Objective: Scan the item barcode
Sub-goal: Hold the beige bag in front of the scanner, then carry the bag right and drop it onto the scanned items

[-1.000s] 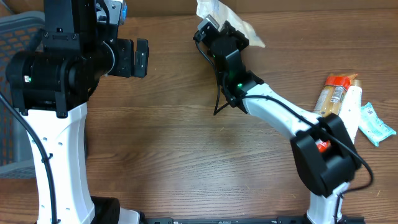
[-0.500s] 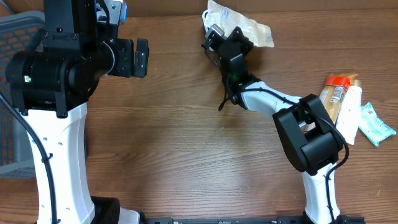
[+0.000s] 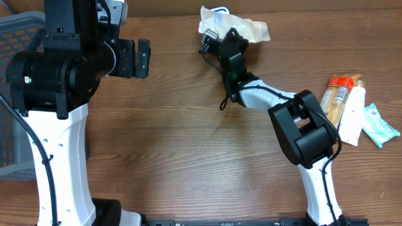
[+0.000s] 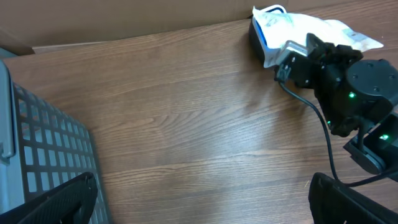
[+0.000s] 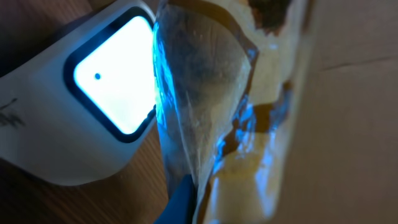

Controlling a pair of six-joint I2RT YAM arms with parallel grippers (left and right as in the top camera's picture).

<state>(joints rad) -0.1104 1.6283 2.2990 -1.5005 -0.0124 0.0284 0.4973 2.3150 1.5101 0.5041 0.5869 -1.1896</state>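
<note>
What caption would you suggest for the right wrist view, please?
Crinkled plastic bag held beside the scanner's lit window.

Left arm (image 3: 59,163) is showing a white tapered link under big black cylindrical joint housings. Left LED (image 3: 27,80) is glowing green on one housing. Small dark screws (image 3: 45,160) are dotting the white shell. Left cable (image 3: 28,135), black, is running along the outer side. Right arm (image 3: 264,97) is wearing the same scheme: white links, boxy black elbow (image 3: 308,135), black wrist. Right LED (image 3: 233,76) is glowing green there, and right cable (image 3: 223,94), thin and black, is hanging off it. Left gripper (image 4: 202,198) is reading matte black, with chunky, angular fingers (image 4: 59,199).
</note>
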